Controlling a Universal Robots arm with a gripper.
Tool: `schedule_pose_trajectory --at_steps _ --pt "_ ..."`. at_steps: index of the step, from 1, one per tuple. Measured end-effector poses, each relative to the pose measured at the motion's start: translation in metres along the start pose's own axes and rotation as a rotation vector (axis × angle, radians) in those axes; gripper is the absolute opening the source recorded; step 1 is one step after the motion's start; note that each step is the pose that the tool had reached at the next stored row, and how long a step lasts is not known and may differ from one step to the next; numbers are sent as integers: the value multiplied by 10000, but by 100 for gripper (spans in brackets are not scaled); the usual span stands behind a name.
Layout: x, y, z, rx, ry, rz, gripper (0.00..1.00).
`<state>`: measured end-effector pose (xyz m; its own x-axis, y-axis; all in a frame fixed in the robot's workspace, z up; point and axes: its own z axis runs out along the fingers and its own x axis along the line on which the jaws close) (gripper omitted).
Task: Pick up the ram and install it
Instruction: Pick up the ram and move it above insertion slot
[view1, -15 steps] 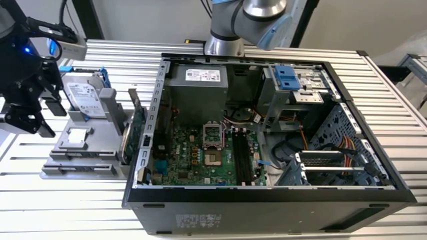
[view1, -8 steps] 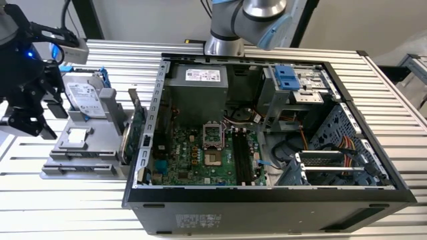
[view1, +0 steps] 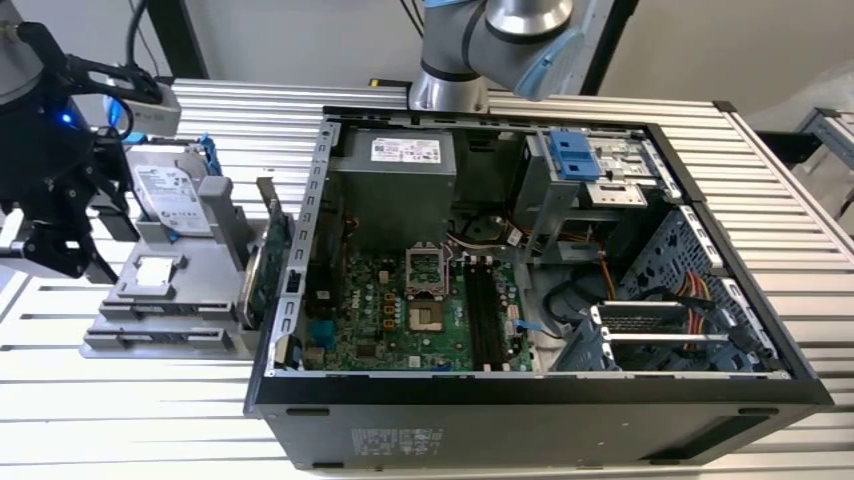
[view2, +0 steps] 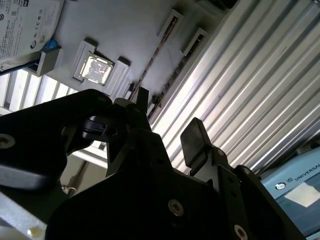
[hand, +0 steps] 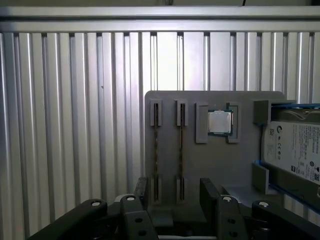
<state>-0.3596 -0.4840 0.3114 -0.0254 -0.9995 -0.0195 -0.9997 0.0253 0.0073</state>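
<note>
Two ram sticks stand on edge in slots of a grey holder (hand: 240, 170). In the first wrist view one ram stick (hand: 155, 150) is beside the other (hand: 180, 150), and in the second wrist view a ram stick (view2: 150, 65) shows as a thin dark line. My gripper (hand: 175, 197) hovers above that end of the holder, open, with nothing between its fingers (hand: 210, 192). In the exterior view the gripper (view1: 60, 250) hangs at the far left, over the holder (view1: 160, 300). The black memory slots (view1: 481, 315) lie on the motherboard inside the open computer case (view1: 534, 400).
On the holder also sit a processor chip (hand: 220, 122) and a silver hard drive in a blue frame (hand: 295, 150). A green expansion card (view1: 274, 265) stands upright between holder and case. The arm's base (view1: 447, 90) is behind the case. Everything rests on a ribbed metal table (hand: 75, 125).
</note>
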Motion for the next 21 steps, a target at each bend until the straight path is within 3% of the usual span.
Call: schedule_pose_trajectory --at_steps 21 --pt "4 -1 182 0 0 0 100"
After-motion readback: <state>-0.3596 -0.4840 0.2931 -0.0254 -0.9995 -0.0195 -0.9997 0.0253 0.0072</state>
